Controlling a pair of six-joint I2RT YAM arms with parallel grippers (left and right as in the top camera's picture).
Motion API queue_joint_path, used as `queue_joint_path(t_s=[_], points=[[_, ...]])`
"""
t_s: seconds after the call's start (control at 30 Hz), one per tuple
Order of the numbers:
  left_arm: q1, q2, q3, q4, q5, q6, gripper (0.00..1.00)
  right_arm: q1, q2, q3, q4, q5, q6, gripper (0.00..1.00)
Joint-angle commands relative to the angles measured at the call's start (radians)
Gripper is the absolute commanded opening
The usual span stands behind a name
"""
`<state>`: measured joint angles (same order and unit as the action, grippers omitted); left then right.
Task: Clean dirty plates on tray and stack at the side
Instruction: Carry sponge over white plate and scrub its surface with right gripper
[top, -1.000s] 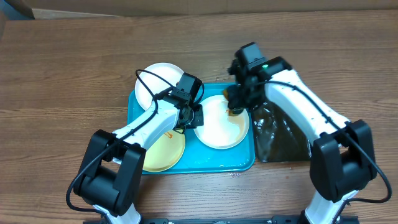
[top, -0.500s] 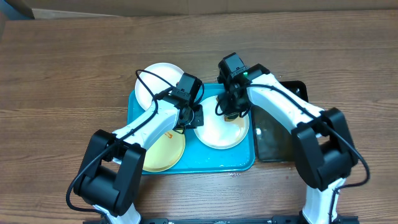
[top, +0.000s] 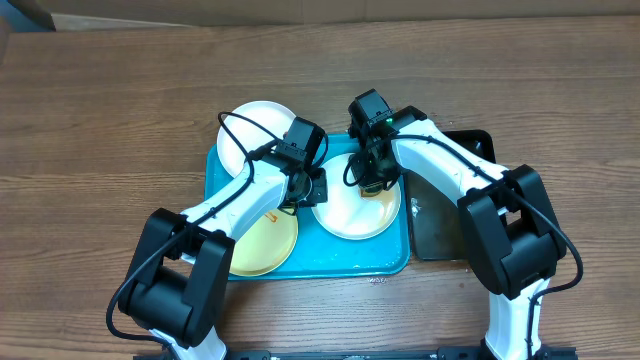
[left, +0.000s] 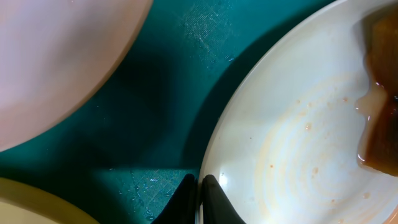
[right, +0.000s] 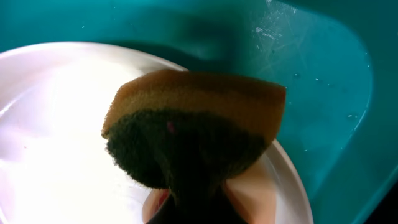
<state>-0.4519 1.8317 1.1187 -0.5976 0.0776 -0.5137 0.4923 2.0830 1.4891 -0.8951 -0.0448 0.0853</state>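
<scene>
The left end effector (left: 200, 190) is pinched together on the left rim of the white plate (top: 350, 212), which lies in the right half of the turquoise tray (top: 370, 260). The right end effector (top: 372, 182) is clamped on a brown-and-dark-green sponge (right: 193, 118), whose brown face is pressed onto that plate near the tray's far side. Faint orange specks and a wet smear show on the plate, so the scrubbing looks unfinished.

The pinch holds only a thin lip. A hard sideways push from the sponge could slide the plate out of it or tip the plate up. Droplets on the tray floor suggest a slick base, which would make that easier. A sliding plate could knock into the yellow-green plate (top: 262, 245) in the tray's near left corner. The second white plate (top: 250, 130) overhangs the tray's far left corner, and the left arm could nudge it off.

The tray sits on a wood-grain counter (top: 120, 120). A black tray (top: 450, 215) lies just beside its right edge. Little of the room shows beyond the counter.
</scene>
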Motion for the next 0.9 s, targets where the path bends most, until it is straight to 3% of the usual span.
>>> queue_joint_path(t_s=[0.0, 0.13, 0.2, 0.27, 0.37, 0.53, 0.67, 0.87], points=[[-0.007, 0.012, -0.006, -0.001, -0.006, 0.020, 0.08, -0.005, 0.021, -0.003, 0.028, 0.015, -0.008, 0.08], [-0.007, 0.012, -0.006, -0.002, -0.006, 0.020, 0.08, -0.017, 0.021, -0.003, 0.052, 0.013, -0.007, 0.09], [-0.007, 0.012, -0.006, -0.004, -0.006, 0.020, 0.08, -0.017, 0.021, -0.003, 0.048, 0.013, -0.007, 0.17], [-0.007, 0.012, -0.006, -0.004, -0.006, 0.020, 0.09, -0.017, 0.021, -0.003, 0.045, 0.013, -0.007, 0.18], [-0.007, 0.012, -0.006, -0.004, -0.006, 0.020, 0.10, -0.017, 0.019, 0.018, 0.023, 0.005, -0.007, 0.13], [-0.007, 0.012, -0.006, -0.003, -0.006, 0.020, 0.11, -0.017, 0.017, 0.073, -0.031, -0.008, -0.008, 0.14], [-0.007, 0.012, -0.006, -0.006, -0.006, 0.020, 0.11, -0.018, 0.018, 0.068, -0.034, 0.008, -0.012, 0.07], [-0.007, 0.012, -0.006, -0.007, -0.006, 0.020, 0.10, -0.018, 0.018, 0.042, 0.009, 0.055, -0.012, 0.05]])
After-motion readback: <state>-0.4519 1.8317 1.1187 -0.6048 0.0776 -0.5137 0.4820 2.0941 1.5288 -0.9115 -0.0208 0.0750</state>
